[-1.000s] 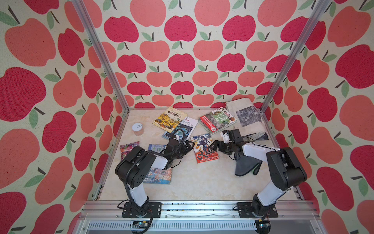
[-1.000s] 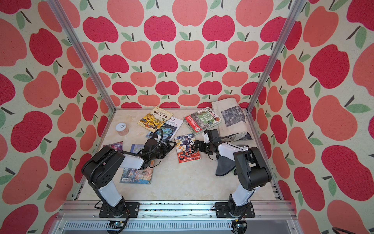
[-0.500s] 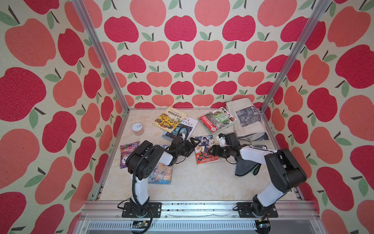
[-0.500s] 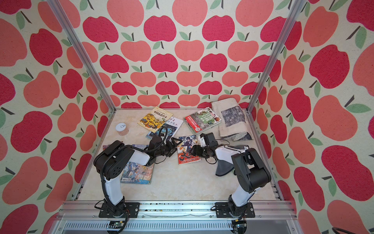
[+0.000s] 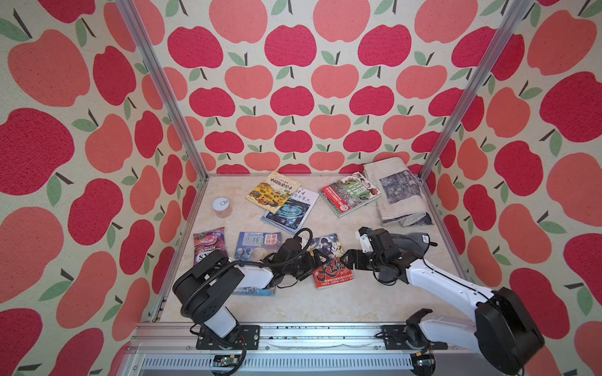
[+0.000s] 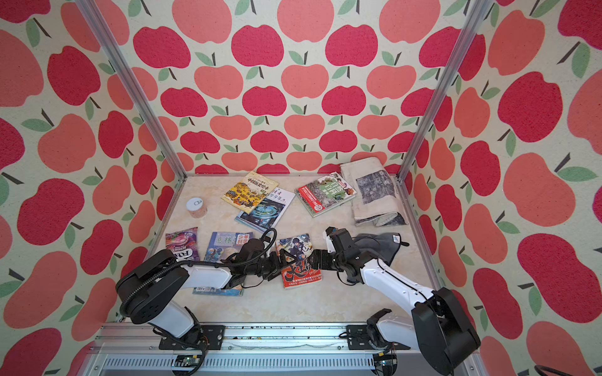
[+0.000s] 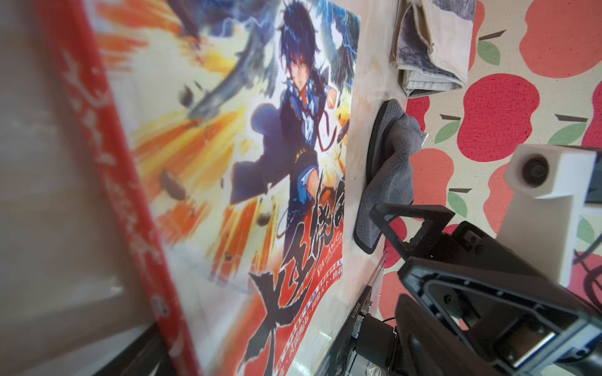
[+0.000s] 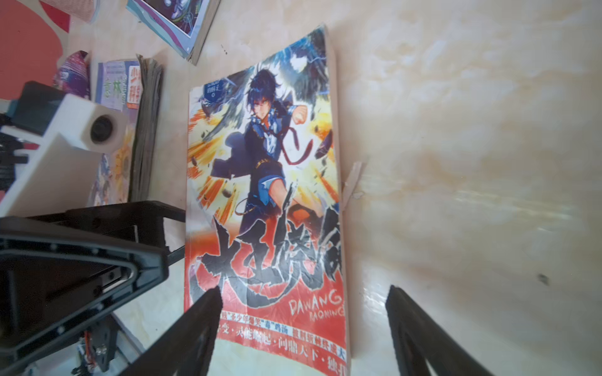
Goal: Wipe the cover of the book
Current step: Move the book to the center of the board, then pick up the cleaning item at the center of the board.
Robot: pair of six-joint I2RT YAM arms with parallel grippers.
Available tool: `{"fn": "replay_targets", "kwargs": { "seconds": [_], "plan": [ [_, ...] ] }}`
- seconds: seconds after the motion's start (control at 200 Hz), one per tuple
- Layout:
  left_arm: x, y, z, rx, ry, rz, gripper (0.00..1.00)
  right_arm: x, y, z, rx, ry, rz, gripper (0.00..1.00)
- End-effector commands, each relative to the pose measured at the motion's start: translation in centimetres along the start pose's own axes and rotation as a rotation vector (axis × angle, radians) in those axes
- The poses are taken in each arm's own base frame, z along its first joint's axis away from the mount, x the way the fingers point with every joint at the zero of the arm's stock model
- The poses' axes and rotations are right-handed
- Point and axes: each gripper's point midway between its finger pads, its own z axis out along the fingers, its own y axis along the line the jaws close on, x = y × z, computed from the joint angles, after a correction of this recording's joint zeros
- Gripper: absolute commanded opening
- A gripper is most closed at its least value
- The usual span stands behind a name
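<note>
**Both hands open at the comic book, cloth lying apart**

At my left, my left arm [image 5: 252, 276] lies across the blue magazine [image 5: 257, 242] and hides its near half. The left wrist camera sits so close to the book [image 5: 332, 276] that the red spine is only a blur, and I cannot make out my own left fingers there. Further right, my right arm [image 5: 439, 283] covers the front of the grey cloth [image 5: 412, 239], so only its far part shows in a top view.

The purple snack bag [image 5: 210, 250] reads "BERRIES". The mark on the jar [image 5: 222, 207] lid is too small to read. The yellow book [image 5: 273, 190] at the back carries "中国历史绘本". From my right wrist the book's cover shows a dark-haired figure over heavy black brush characters, then "DAWANG" and "MONING" beneath, the last letters cut off at the cover's edge.

Both arms stretch low over the tabletop [image 5: 309, 302] and meet head-on at the book, which lies flat in the middle, front cover up. My left hand [image 5: 317, 260] stands at the spine side with its fingers spread. My right hand [image 5: 345, 260] is spread wide too: one finger [image 8: 202, 322] hangs over the lower cover and the other over bare tabletop past the page edge. Whether either touches the cover I cannot tell. The cloth lies on the tabletop just behind my right hand, held by neither.
</note>
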Motion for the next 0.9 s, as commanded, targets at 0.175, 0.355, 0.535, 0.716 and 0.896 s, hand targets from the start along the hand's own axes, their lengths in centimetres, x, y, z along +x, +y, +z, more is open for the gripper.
{"fn": "replay_targets", "kwargs": {
  "seconds": [0.175, 0.355, 0.535, 0.716, 0.896],
  "plan": [
    [-0.8, 4.4, -4.6, -0.319, -0.08, 0.072, 0.99, -5.3, -9.8, -12.2, 0.725, -0.368, 0.005, 0.99],
    [-4.1, 3.2, -6.9, -0.302, -0.114, 0.085, 0.99, -5.4, -13.9, -14.1, 0.852, -0.39, 0.238, 0.99],
    [-7.2, -0.3, -9.2, -0.28, -0.162, 0.188, 0.99, -6.2, -15.6, -14.6, 0.844, -0.4, 0.415, 0.99],
    [-11.5, -5.6, -11.7, -0.214, -0.195, 0.297, 0.99, -6.1, -14.7, -11.4, 0.652, -0.232, 0.612, 0.99],
    [-16.8, -8.8, -15.1, -0.237, -0.242, 0.409, 0.99, -3.7, -14.2, -10.5, 0.652, -0.122, 0.862, 0.99]
  ]
}}
